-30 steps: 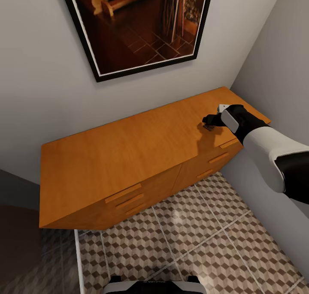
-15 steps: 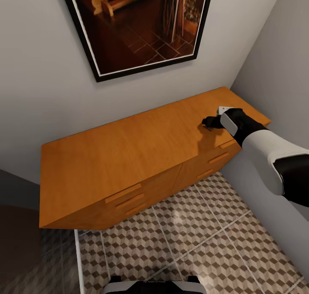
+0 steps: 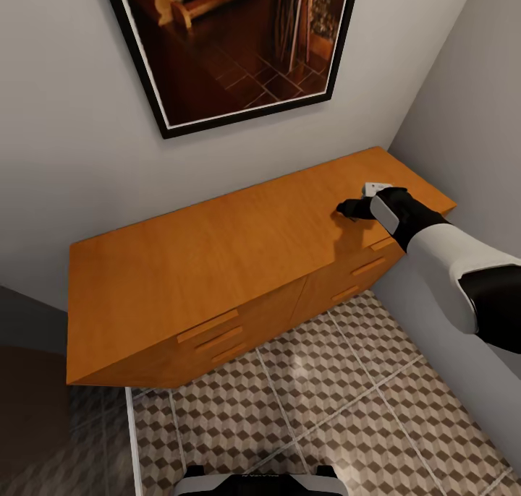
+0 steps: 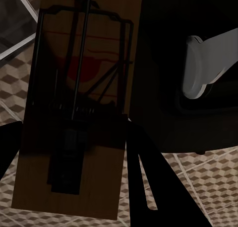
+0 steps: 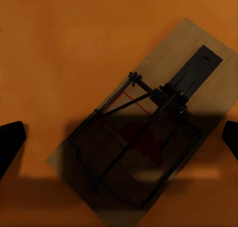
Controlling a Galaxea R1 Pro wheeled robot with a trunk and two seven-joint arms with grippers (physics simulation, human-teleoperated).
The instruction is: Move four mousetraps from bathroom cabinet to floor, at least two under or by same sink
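- Shower panel (image 3: 29,351): a dark, smoky surface is seen at the far left of the head view, beside the cabinet's left end.
- Bathroom floor (image 3: 325,395): square tiles with a brown, beige and white cube pattern and pale grout are laid in front of the cabinet; the same pattern is seen behind the trap in the left wrist view (image 4: 198,187).
- Cabinet (image 3: 217,264): a wide, low orange-brown chest is set against the grey wall; bar handles are shown on both drawer columns.
- Framed picture (image 3: 231,40): a dark-framed print is hung on the wall above the cabinet.
- Left gripper (image 4: 74,137): dark fingers (image 4: 144,182) are seen on either side of a mousetrap, which is held between them, clear of the tiled floor below. A white and black part of the robot (image 4: 208,68) is seen beside it.
- Held mousetrap (image 4: 74,108): a wooden plate with black wire parts and a red mark, seen in shadow.
- Right gripper (image 3: 351,208): it is positioned low over the cabinet top near the right end, on a black and white arm. Its fingertips (image 5: 10,142) are spread wide on both sides of a trap, with nothing gripped.
- Mousetrap on the cabinet (image 5: 148,132): it is laid flat on the orange top, set diagonally between the parted fingertips and touched by neither.
- Small white part (image 3: 375,188): it is seen on the right wrist; its nature cannot be told.
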